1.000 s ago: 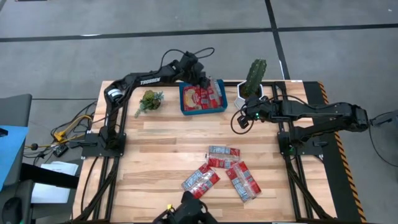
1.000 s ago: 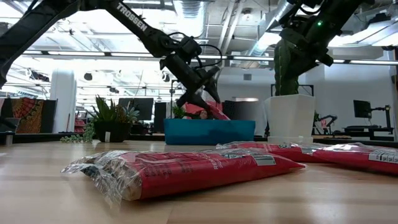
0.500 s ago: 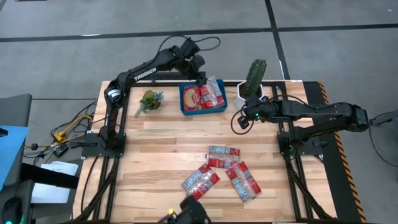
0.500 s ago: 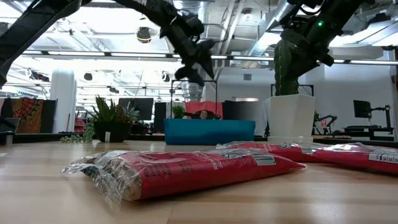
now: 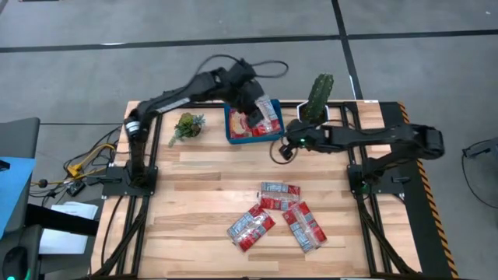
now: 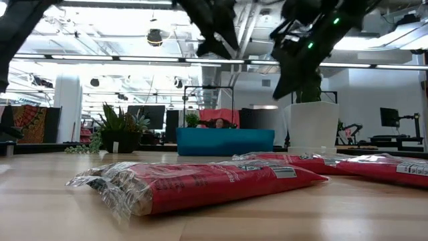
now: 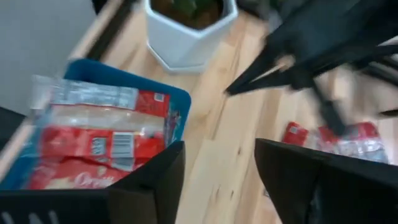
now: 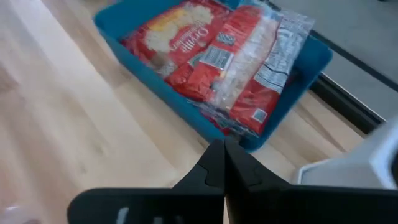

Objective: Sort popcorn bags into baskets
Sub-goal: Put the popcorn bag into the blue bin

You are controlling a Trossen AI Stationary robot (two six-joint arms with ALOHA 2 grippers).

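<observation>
The blue basket (image 5: 253,124) stands at the table's far middle with red popcorn bags (image 5: 261,117) lying in it; it also shows in the right wrist view (image 8: 305,59) and the left wrist view (image 7: 177,102). Several more red bags (image 5: 278,210) lie flat on the table near its front edge. My left gripper (image 5: 249,99) hangs open and empty above the basket (image 7: 217,180). My right gripper (image 5: 282,149) is shut and empty, above the table just right of the basket's near right corner (image 8: 224,163).
A white pot with a cactus (image 5: 315,105) stands just right of the basket, close behind my right arm. A small green plant (image 5: 187,124) stands left of the basket. Bare wood lies between the basket and the loose bags (image 6: 200,181).
My left gripper has let go of a red bag, which now lies in the basket's right part, and has risen well above the basket. My right gripper has moved toward the table's left, closer to the basket's near right corner.
</observation>
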